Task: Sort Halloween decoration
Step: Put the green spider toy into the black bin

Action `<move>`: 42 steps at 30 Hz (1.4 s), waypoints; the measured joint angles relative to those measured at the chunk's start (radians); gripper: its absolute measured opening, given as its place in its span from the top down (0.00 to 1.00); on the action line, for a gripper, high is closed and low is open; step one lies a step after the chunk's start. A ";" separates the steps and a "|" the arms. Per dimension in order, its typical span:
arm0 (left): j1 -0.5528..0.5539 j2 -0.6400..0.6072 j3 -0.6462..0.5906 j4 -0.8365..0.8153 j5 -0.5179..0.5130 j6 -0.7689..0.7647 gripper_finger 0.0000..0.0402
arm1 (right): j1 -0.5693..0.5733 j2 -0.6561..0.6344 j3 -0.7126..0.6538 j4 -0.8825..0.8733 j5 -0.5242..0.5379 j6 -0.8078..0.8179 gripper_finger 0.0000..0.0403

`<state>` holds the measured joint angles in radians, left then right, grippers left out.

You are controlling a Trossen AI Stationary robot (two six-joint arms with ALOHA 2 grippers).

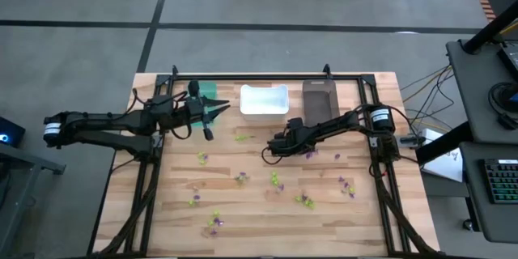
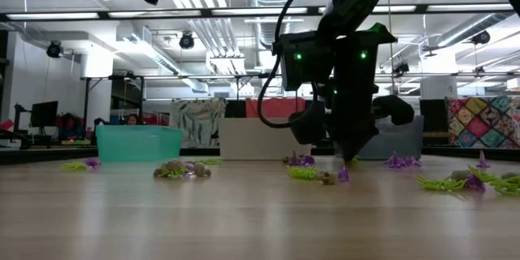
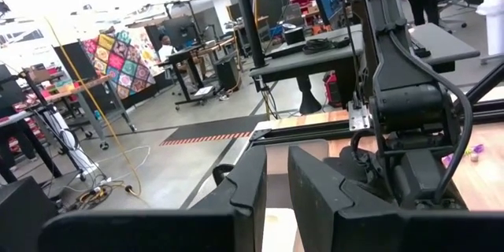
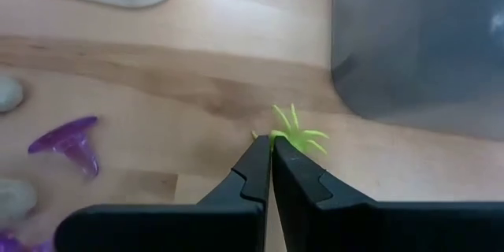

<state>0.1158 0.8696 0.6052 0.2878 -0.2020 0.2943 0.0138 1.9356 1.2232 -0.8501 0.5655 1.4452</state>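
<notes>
The right tool is pinching a green trinket (tips closed) on the surface; the left tool, nearly closed, is hovering by the teal bin.

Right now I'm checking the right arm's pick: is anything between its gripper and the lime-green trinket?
No. The right gripper is shut with its fingertips right at the lime-green trinket on the table; nothing lies between them.
</notes>
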 joint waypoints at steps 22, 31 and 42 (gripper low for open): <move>0.000 0.000 0.000 -0.003 0.003 -0.043 0.91 | -0.021 -0.207 0.000 -0.003 -0.314 -0.568 0.98; 0.000 0.021 0.000 -0.007 0.003 -0.128 0.91 | -0.028 -0.216 0.000 -0.009 -0.284 -0.773 0.98; 0.000 0.024 0.000 0.004 0.003 -0.206 0.91 | -0.067 -0.216 0.000 -0.032 -0.356 -0.704 0.89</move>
<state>0.1158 0.8932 0.6052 0.2916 -0.1989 0.0888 -0.0529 1.7195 1.2228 -0.8825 0.2099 0.7409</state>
